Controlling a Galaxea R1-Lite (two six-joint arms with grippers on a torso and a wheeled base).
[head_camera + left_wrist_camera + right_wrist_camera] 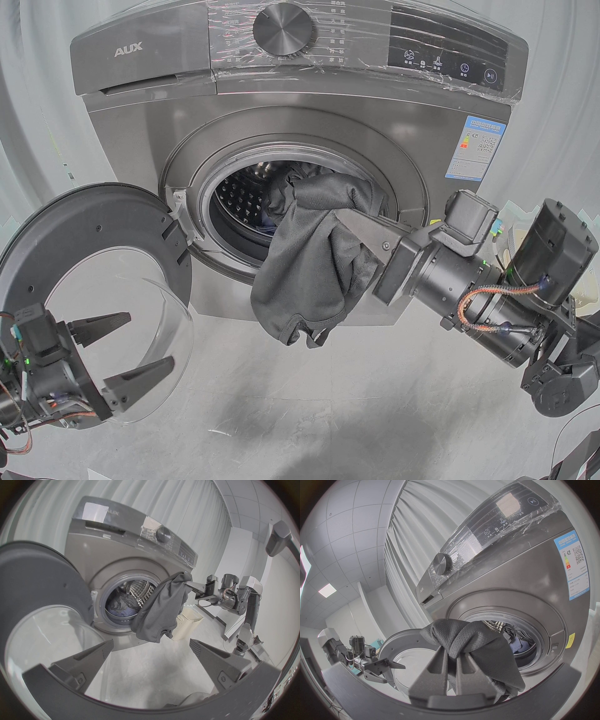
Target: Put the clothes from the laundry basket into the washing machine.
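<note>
While the right gripper (344, 216) keeps its two fingers (442, 670) pressed close together on a dark grey garment (312, 262), the cloth hangs just in front of the round opening (240, 206) of the washing machine (156, 131). The pinched upper fold is at the right side of this opening. The rest of the garment falls down over the lower rim and the front panel, and its hem hangs free above the floor (312, 406). The top of the cloth is not yet past the rim.

Inside the drum (140, 589) some dark blue clothing (120, 606) lies at the bottom. The door (81, 212) stands wide open on the left of the machine.

The left gripper (150, 339) hangs low in front of the glass of this door, well apart from the garment. Its fingers (93, 656) are spread wide, with nothing between them.

A cream laundry basket (187, 620) stands on the floor beside the machine, on its right, behind the hanging cloth.
</note>
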